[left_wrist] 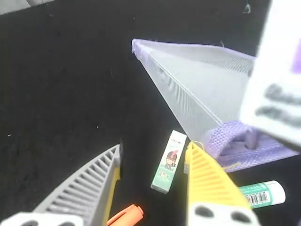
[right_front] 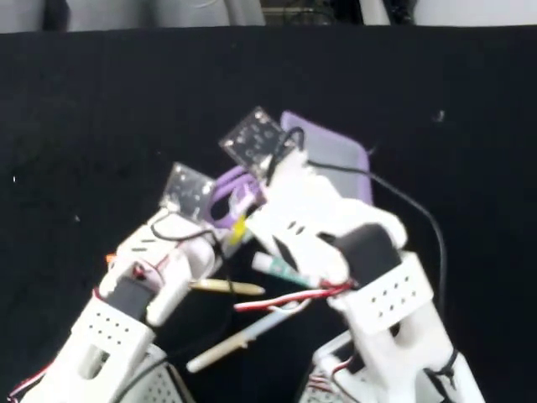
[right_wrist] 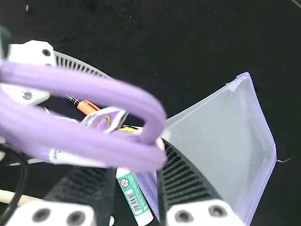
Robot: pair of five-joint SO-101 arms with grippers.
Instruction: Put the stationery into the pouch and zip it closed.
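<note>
Black table (right_front: 84, 101) runs under both my arms, and the biggest thing on it is the purple mesh pouch (left_wrist: 197, 80). It sits near the middle, with its near end raised off the surface so the mesh stands up like a tent. From that raised end a thick purple strap loop (right_wrist: 80, 117) drapes across my right gripper (right_wrist: 141, 165). The loop hides that gripper's fingertips, but purple pouch fabric runs between the two black fingers and I have it pinched there.

My left gripper (left_wrist: 154, 150) hangs low just beside the pouch's raised end. Its grey and yellow fingers are spread wide and carry nothing.

Loose stationery lies on the table outside the pouch:
- A long white pen (right_front: 239, 342) rests between my two arm bases.
- A pale wooden pencil (right_front: 228, 287) lies just above the pen in the high view.
- A green-and-white glue stick (right_front: 281, 269) is near my right arm.
- An orange marker (left_wrist: 124, 216) lies close to my left gripper's grey finger.
- A small green-and-white box (left_wrist: 169, 162) rests on the table between my left fingers, nearer the yellow one.
</note>
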